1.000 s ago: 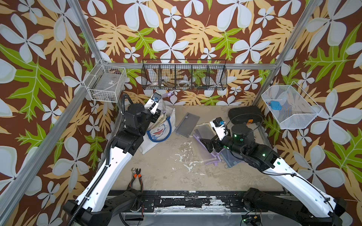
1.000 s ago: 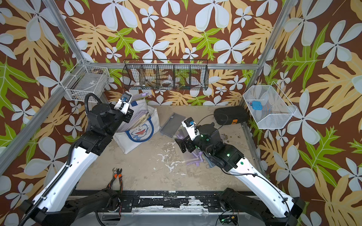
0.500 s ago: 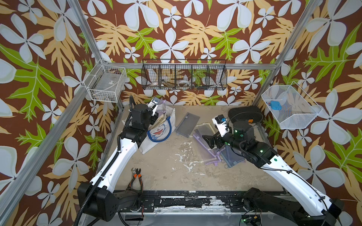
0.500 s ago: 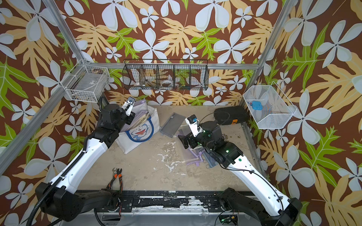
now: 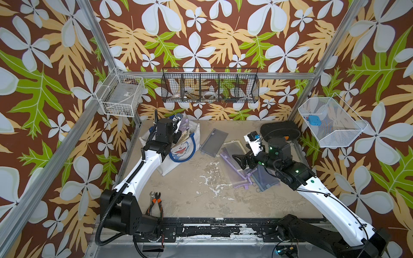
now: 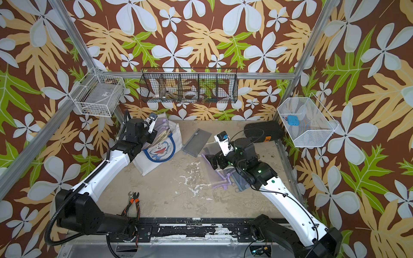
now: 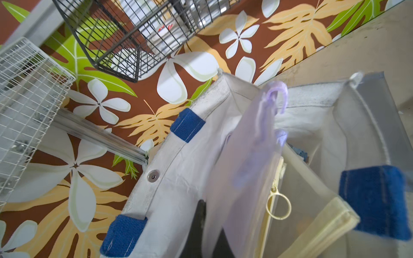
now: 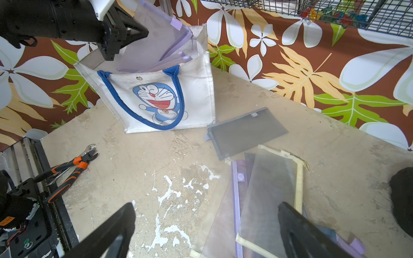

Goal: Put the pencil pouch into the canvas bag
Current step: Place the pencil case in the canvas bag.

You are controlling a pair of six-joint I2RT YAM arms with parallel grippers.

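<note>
The left arm stretches over the canvas bag (image 8: 196,89). The left gripper (image 8: 143,33) is clamped on one purple pencil pouch (image 7: 245,160), whose lower end sits in the bag's mouth below the fingers. The right gripper (image 8: 206,204) is spread wide and empty above a pile of pouches (image 8: 268,189), at least three. One grey pouch (image 8: 245,131) lies beyond its fingertips. The left wrist view and both top views show a yellow-edged pouch (image 7: 312,223) inside the bag.

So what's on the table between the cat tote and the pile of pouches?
One grey pouch, lying flat between the tote and the pile; both top views show it.
</note>
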